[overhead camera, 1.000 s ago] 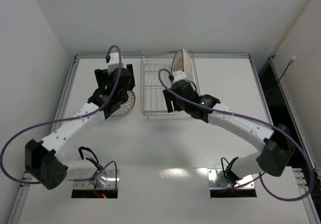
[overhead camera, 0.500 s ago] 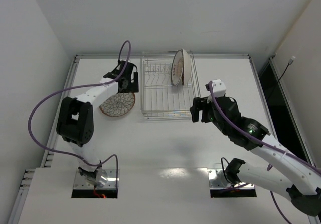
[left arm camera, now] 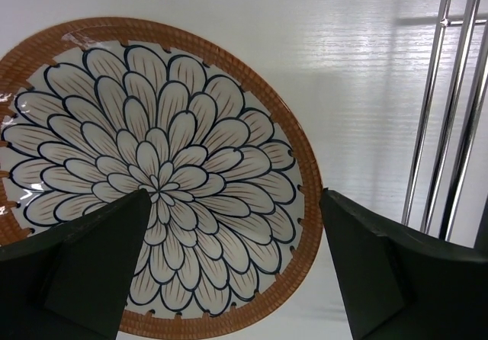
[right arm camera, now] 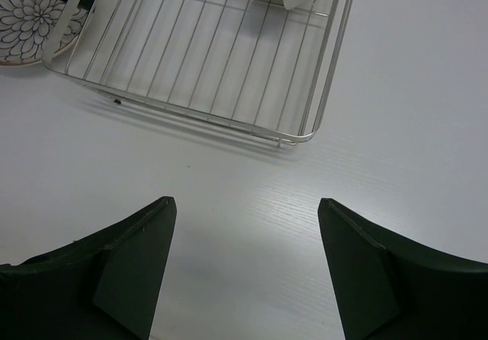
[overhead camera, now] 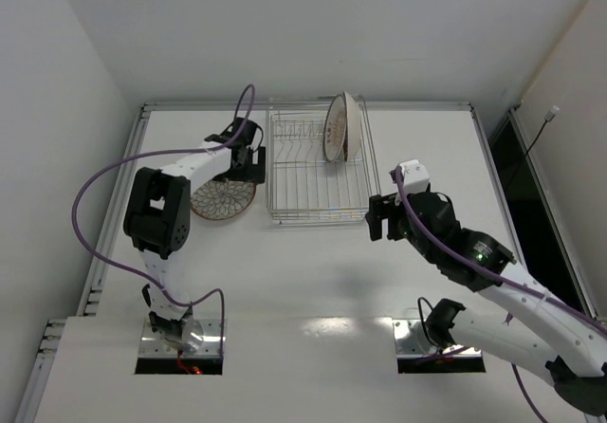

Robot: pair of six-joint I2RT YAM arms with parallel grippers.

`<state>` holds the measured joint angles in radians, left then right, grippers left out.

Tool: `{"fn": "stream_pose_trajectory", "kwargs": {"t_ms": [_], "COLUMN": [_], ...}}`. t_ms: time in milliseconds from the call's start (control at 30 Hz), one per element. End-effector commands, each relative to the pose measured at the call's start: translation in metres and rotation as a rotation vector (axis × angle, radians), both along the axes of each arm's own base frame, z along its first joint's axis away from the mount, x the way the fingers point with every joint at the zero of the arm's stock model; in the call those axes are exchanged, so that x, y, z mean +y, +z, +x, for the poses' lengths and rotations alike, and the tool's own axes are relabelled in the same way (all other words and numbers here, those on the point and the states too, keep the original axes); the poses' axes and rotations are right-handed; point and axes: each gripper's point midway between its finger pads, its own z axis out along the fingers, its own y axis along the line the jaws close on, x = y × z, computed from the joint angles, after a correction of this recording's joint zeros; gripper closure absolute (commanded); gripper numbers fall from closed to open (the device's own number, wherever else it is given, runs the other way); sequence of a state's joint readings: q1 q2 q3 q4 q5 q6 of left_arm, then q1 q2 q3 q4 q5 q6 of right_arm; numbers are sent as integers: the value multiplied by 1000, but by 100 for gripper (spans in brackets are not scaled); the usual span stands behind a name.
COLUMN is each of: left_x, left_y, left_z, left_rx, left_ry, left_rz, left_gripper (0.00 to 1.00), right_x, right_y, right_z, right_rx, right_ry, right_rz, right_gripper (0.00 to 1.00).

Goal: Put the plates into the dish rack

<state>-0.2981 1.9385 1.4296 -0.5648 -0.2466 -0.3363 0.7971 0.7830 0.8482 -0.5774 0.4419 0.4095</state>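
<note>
Slightly withdrawn, the right gripper (right arm camera: 244,200) gapes empty before the chrome wire dish rack (overhead camera: 318,188), where two round plates stand upright. Spread wide, the left gripper (left arm camera: 234,195) hovers over the glossy petal plate (left arm camera: 191,126) lying flat beside the rack.

Orange-rimmed plate (left arm camera: 160,180) with navy-outlined white petals; silver wire dish rack (overhead camera: 303,188); white table (overhead camera: 313,281).
</note>
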Motion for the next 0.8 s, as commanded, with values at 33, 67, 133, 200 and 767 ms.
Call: {"fn": "stream_pose_trajectory", "kwargs": {"t_ms": [33,67,133,200,767], "left_x": [-3,-3,-5,-4,-8], "left_y": [-3,-12,-16,-22,-39], "left_z": [-2,-7,-7,-11,-18], "left_rx": [33,64,72,93,156], "left_ry": [-35,-49,-52,-62,-106], "left_rz": [42,79,106,139,136], "left_gripper": [7,7,7,7,9], "right_x": [-4,-5,-5,-5,0], "right_y": [7,5,5,5,13], "right_z": [0,-1,-1,-1,2], "right_rx": [-33,-27,-27,-27,-22], "right_ry": [0,0,0,0,4], "right_rz": [-5,-11,-12,-12,1], "right_gripper": [27,27,27,27,25]}}
